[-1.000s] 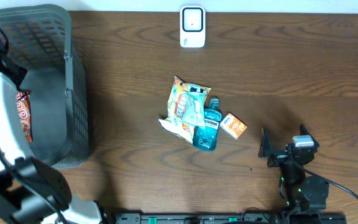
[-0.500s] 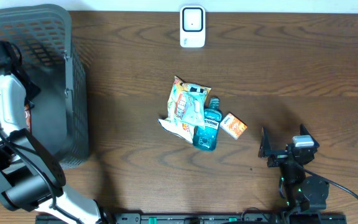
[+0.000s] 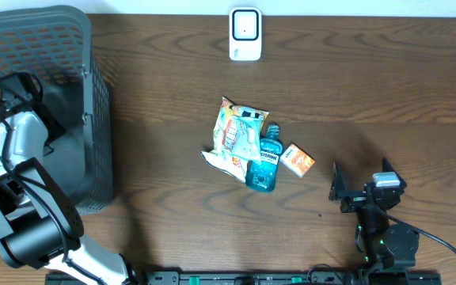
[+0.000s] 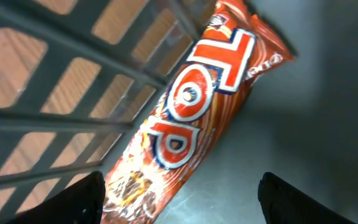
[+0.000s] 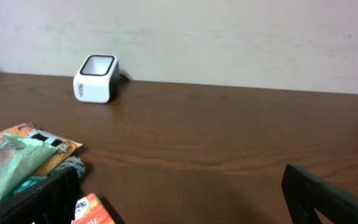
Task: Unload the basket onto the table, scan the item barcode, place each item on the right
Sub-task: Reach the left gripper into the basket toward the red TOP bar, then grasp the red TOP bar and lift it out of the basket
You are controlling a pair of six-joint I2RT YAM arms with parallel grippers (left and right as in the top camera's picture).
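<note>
Soft, even light overhead; inside the basket [image 3: 97, 111] it is dim and blurred.

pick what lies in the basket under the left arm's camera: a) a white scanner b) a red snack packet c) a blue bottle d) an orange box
b: the left wrist view shows a red snack packet lying on the basket floor by its slatted wall, with the open left fingers above it.
</note>
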